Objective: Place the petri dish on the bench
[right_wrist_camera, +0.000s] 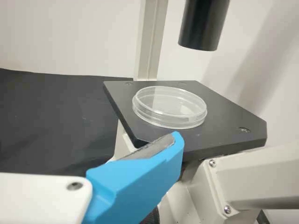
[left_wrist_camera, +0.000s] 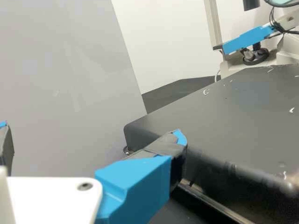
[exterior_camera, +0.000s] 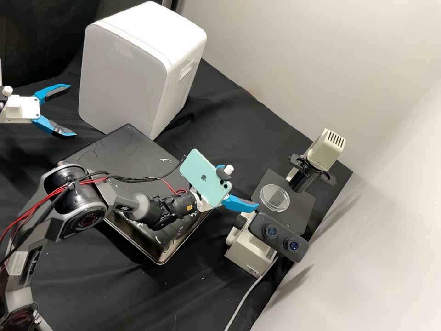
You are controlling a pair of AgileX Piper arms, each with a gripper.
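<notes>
A clear petri dish [exterior_camera: 274, 196] [right_wrist_camera: 169, 106] lies flat on the black stage [exterior_camera: 301, 216] [right_wrist_camera: 224, 126] of a white microscope [exterior_camera: 248, 250] at the bench's right. My right gripper [exterior_camera: 241, 189] hovers open just to the dish's left, level with the stage. One blue finger [right_wrist_camera: 140, 179] ends short of the stage's edge, apart from the dish, and the gripper holds nothing. My left gripper [exterior_camera: 71, 110] [left_wrist_camera: 91, 133] stands open and empty far off at the left edge of the bench, with one fingertip [left_wrist_camera: 177, 139] close to the corner of a black slab [left_wrist_camera: 233, 112].
A tall white box [exterior_camera: 138, 64] stands at the back. The black slab [exterior_camera: 124, 151] with a metal rim lies mid-bench under the right arm. The microscope's eyepieces [exterior_camera: 280, 235] and lamp head [exterior_camera: 327, 148] flank the stage. A white wall runs close along the right.
</notes>
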